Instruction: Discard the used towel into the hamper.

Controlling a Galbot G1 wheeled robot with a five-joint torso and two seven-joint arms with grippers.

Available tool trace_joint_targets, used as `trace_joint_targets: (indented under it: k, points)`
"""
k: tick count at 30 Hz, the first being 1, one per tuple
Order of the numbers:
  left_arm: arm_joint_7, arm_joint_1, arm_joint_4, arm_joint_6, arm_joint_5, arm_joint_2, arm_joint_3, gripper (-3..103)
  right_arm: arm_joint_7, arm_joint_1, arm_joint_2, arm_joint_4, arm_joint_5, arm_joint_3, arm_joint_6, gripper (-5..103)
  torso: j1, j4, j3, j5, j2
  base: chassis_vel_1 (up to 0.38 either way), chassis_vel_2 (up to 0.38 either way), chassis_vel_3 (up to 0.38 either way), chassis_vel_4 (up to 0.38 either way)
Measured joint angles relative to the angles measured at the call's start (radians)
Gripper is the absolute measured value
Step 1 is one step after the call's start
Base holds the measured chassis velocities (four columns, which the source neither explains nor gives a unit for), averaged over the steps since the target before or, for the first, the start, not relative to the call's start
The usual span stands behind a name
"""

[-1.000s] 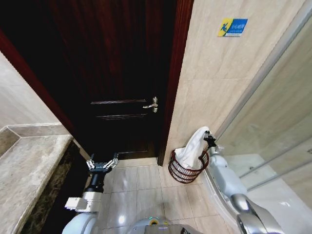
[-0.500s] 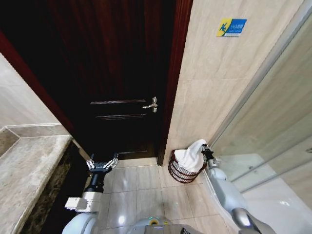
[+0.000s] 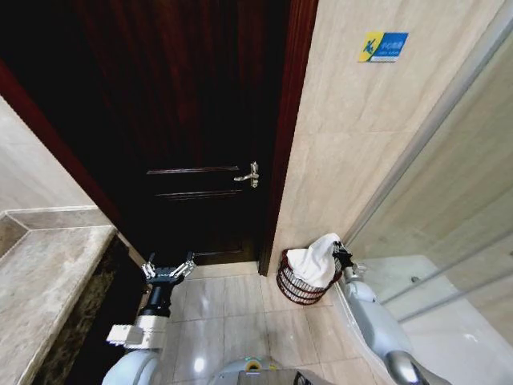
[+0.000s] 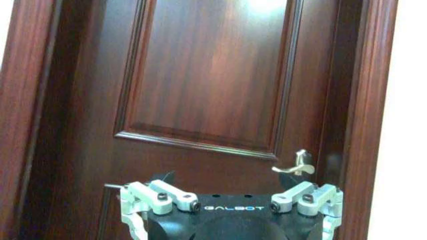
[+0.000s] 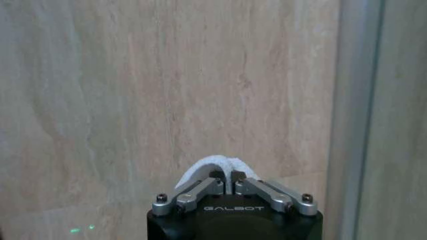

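Observation:
A white towel (image 3: 316, 261) lies heaped in the dark reddish wire hamper (image 3: 295, 289), which stands on the floor against the tiled wall beside the door. One corner of the towel (image 5: 215, 165) is pinched in my right gripper (image 3: 340, 255), which is shut on it at the hamper's right rim. In the right wrist view the right gripper (image 5: 225, 176) has its fingers closed together with white cloth between them. My left gripper (image 3: 168, 269) hangs open and holds nothing, low in front of the door; the left wrist view shows the left gripper (image 4: 230, 200) spread wide.
A dark wooden door (image 3: 192, 136) with a metal handle (image 3: 248, 175) fills the middle. A stone counter (image 3: 40, 281) runs along the left. A glass shower screen (image 3: 449, 208) stands at the right behind my right arm. Pale floor tiles (image 3: 232, 305) lie between.
My right gripper has come down with the towel, which now sits lower and more bunched in the hamper. The head view has shifted slightly. The left arm has stayed still.

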State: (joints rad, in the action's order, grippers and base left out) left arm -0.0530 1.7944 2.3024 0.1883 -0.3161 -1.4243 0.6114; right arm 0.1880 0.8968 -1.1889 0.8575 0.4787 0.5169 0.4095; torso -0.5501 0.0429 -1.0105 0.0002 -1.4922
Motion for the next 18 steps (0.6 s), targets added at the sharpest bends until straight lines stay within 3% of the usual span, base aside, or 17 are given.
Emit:
trace_joint_targets:
  k: [11, 18]
  points:
    - [0.0, 0.0, 0.0, 0.0, 0.0, 0.0, 0.0, 100, -0.018, 0.112, -0.034, 0.036, -0.081, 0.039, -0.042, 4, 0.0, 0.0, 0.0, 0.0003, 0.0, -0.069, 0.076, 0.036, -0.064]
    - [0.0, 0.0, 0.0, 0.0, 0.0, 0.0, 0.0, 100, 0.029, 0.071, -0.069, -0.108, -0.11, 0.078, -0.084, 4, 0.001, 0.0, 0.0, -0.0004, 0.0, 0.016, -0.044, -0.046, 0.023]
